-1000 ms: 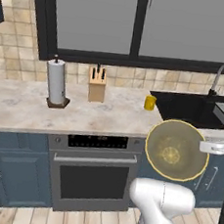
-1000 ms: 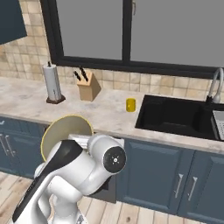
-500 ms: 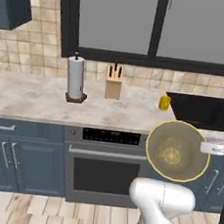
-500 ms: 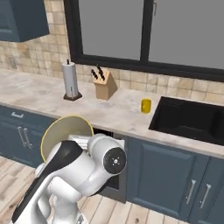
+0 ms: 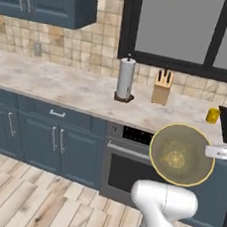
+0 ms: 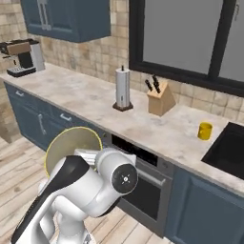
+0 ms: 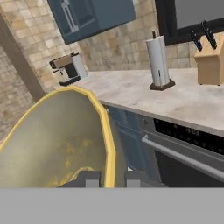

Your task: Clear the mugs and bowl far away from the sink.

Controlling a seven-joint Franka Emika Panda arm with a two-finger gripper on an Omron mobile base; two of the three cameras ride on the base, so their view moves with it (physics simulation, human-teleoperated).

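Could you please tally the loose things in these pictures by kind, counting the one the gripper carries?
Bowl, carried in the gripper: 1
Yellow mug: 1
Paper towel roll: 1
Knife block: 1
Coffee machine: 1
Total: 5

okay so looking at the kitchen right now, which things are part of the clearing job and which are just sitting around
Part of the job:
- bowl, gripped at its rim by the pincer
- yellow mug on the counter
- sink

Just sitting around:
- paper towel roll
- knife block
- coffee machine
- oven
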